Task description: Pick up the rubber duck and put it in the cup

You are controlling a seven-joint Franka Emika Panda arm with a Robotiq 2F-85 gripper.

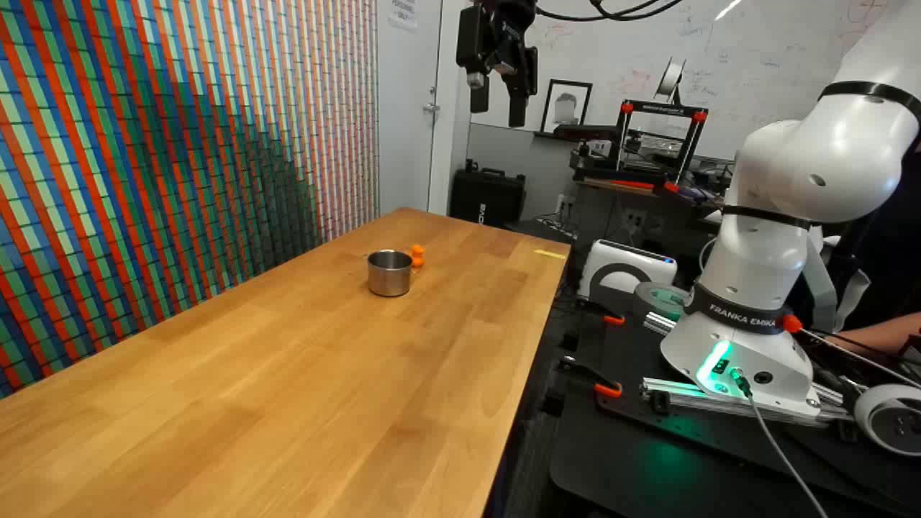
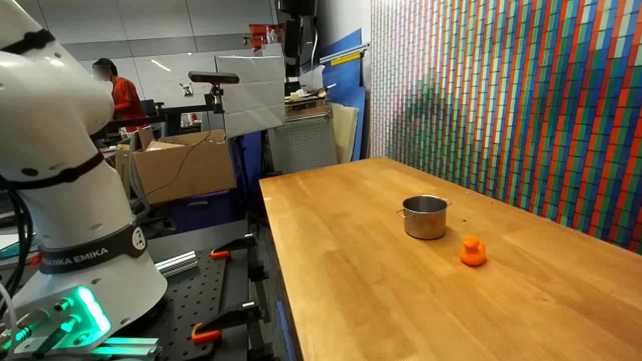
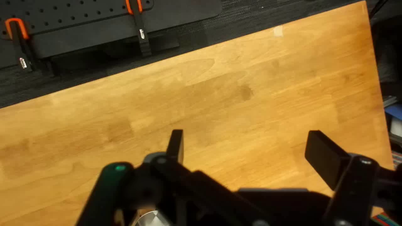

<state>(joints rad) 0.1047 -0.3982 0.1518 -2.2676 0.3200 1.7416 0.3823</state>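
In the wrist view, the gripper (image 3: 246, 139) and bottom edge hide part of the cup (image 3: 152, 219). In an exterior view, the duck (image 1: 418, 257) is too small for detail, the whiteboard writing (image 1: 637, 78) illegible.

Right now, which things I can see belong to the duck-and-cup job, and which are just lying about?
For the job:
small two-handled metal cup
orange rubber duck, near the cup but not in it
gripper, open and holding nothing

Just lying about:
3D printer
black hard case
framed picture
cardboard box
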